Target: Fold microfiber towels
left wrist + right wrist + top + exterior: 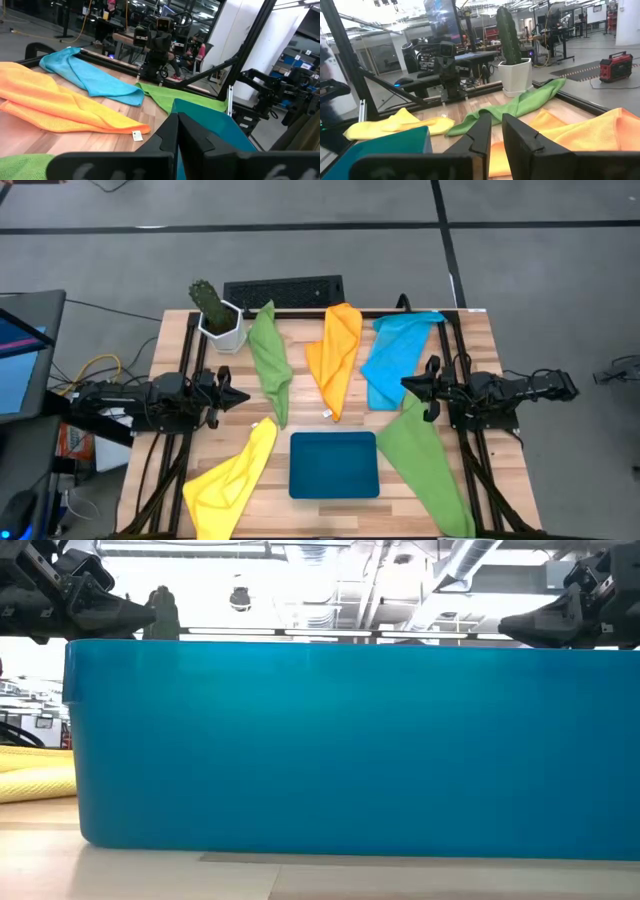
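Observation:
Five towels lie loose and crumpled on the wooden table. One green towel (270, 362) is at the far left, the orange one (336, 358) at the far middle, the sky-blue one (396, 356) at the far right. The second green towel (426, 465) is at the near right and the yellow one (230, 480) at the near left. My left gripper (240, 396) hovers shut and empty at the table's left, pointing right. My right gripper (407, 385) hovers partly open and empty at the right, between the blue towel and the near green towel, pointing left.
A dark teal tray (334, 464) sits at the near middle and fills the low view (350, 740). A cactus in a white pot (216, 316) stands at the far left corner, with a black keyboard (283, 292) beyond the far edge. Black frame rails run along both sides.

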Robot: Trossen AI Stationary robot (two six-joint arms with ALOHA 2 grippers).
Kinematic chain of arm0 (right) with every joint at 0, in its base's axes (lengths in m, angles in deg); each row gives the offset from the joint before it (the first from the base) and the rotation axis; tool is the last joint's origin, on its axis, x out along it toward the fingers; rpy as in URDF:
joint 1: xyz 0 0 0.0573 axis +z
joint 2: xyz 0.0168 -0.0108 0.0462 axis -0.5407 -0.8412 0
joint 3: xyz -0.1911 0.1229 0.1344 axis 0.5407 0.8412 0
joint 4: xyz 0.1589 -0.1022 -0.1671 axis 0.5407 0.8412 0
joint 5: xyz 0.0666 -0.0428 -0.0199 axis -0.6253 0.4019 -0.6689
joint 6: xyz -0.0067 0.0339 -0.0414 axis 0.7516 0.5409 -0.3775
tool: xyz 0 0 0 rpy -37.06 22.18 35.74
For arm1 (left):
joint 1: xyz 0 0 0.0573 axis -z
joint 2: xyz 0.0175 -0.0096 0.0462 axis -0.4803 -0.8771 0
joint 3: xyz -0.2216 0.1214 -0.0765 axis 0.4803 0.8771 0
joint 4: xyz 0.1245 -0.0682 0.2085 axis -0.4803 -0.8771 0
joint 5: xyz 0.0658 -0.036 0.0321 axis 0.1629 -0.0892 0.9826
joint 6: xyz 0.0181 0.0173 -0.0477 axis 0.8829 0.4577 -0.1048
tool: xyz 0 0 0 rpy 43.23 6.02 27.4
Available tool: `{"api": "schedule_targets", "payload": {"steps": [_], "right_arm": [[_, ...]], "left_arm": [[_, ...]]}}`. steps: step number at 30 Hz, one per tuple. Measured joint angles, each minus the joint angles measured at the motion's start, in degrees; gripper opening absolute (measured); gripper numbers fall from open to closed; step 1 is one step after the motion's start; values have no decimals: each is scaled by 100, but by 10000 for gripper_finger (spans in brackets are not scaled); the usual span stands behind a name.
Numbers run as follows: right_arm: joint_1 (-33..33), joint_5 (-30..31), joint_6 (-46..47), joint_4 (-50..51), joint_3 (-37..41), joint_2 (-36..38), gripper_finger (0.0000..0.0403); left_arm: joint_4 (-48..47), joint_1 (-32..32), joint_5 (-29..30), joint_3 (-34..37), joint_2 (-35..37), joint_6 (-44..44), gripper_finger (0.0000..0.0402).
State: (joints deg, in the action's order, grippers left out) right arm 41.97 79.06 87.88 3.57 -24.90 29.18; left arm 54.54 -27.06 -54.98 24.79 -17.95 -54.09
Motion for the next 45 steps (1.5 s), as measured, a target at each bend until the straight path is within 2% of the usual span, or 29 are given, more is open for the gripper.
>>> {"api": "schedule_targets", "payload": {"steps": [30,34,39,45], "right_arm": [[0,0,0,1,0,-1,72],[0,0,0,2,0,-2,72],[-5,0,40,0,0,-2,72],[11,1,1190,-1,0,-2,72]], "left_arm": [[67,0,0,0,0,-195,0],[313,0,136,0,0,-785,0],[658,0,776,0,2,-2548,0],[671,0,1687,0,0,-3889,0]]}}
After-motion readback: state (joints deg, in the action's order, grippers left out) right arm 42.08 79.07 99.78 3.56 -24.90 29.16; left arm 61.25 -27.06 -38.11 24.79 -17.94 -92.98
